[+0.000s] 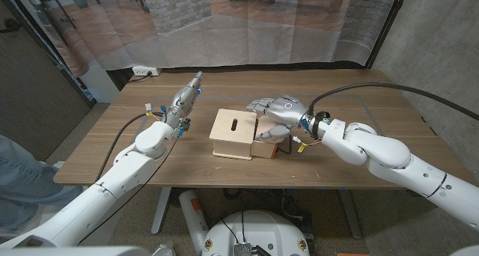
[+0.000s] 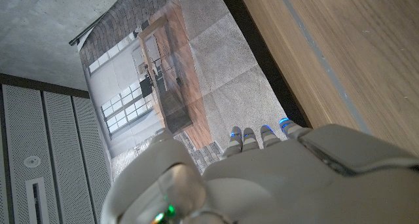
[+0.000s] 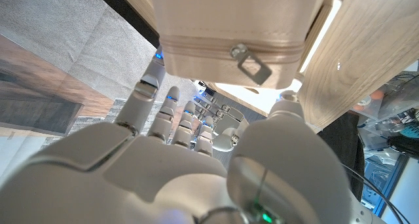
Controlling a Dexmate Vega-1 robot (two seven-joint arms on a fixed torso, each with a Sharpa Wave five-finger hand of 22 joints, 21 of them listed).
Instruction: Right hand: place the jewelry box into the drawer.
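A beige zippered jewelry box (image 3: 239, 21) sits between the fingers and the thumb of my right hand (image 3: 190, 165), which holds it. In the head view my right hand (image 1: 278, 114) hovers against the right side of the pale wooden drawer box (image 1: 232, 134) and covers most of the jewelry box. The open drawer (image 1: 274, 148) shows as a pale wooden side with an orange-red front under that hand. My left hand (image 1: 186, 99) is to the left of the drawer box, fingers straight and pointing to the far side, with nothing in it. The same left hand (image 2: 275, 178) shows its fingers held together.
The wooden table (image 1: 345, 181) has bare room on both sides of the drawer box. A person's leg in jeans (image 1: 19, 170) is at the left edge. A power strip (image 1: 144, 71) lies on the table at its far left corner, in front of a hanging printed backdrop.
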